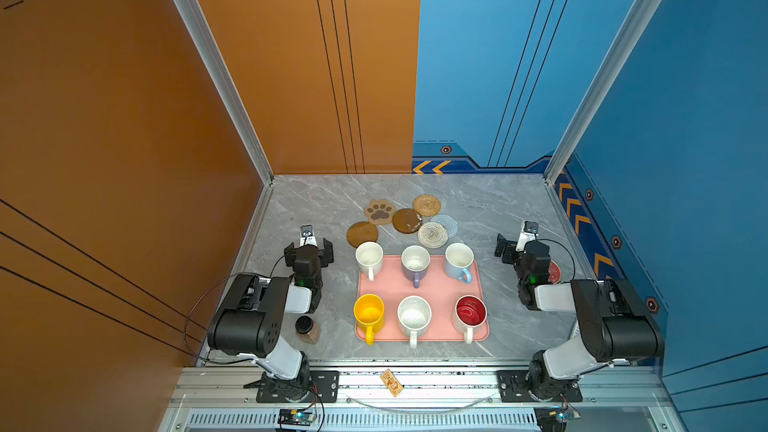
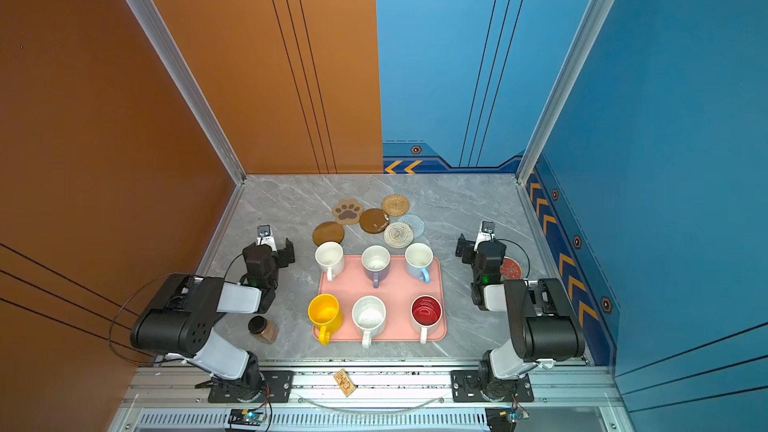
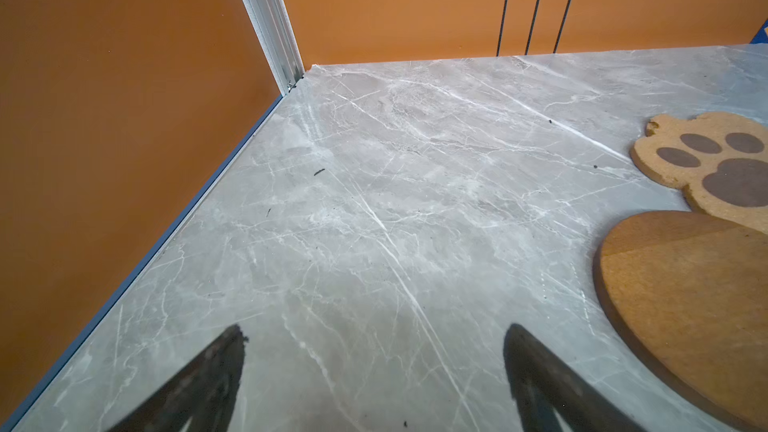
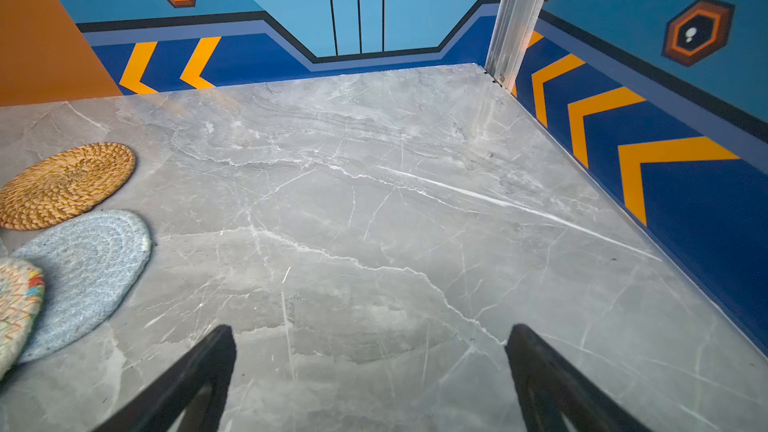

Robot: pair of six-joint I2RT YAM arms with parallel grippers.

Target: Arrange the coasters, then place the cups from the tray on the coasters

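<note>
Progress is nil, as I judge it: no coaster is set out and no cup has left the tray.

In both top views the coasters lie bunched near the far edge of the tabletop: paw coaster (image 1: pixel 379 211), two brown discs (image 1: pixel 362 234) (image 1: pixel 406 220), rattan round (image 1: pixel 427 205), blue-grey round (image 1: pixel 446 224) and cream round (image 1: pixel 432 235), several of them touching or overlapping. The pink tray (image 1: pixel 436 284) sits nearer the front edge and carries all six cups in two rows: white cup (image 1: pixel 369 257), lavender cup (image 1: pixel 415 263), light blue cup (image 1: pixel 459 259), yellow cup (image 1: pixel 368 313), speckled cup (image 1: pixel 414 315) and red-lined cup (image 1: pixel 471 310). The left tool (image 1: pixel 308 248) and right tool (image 1: pixel 519 246) flank the tray, both spread wide and empty. Only these views show the jar (image 1: pixel 307 329) and the red disc (image 1: pixel 555 272).

The left wrist view shows no cup and no tray, only bare tabletop between the wide fingers (image 3: pixel 199 380), with the paw coaster meeting a brown disc at the side.

The right wrist view adds that the cream round overlaps the blue-grey one and bears coloured stitching, which cannot be made out from above.
</note>
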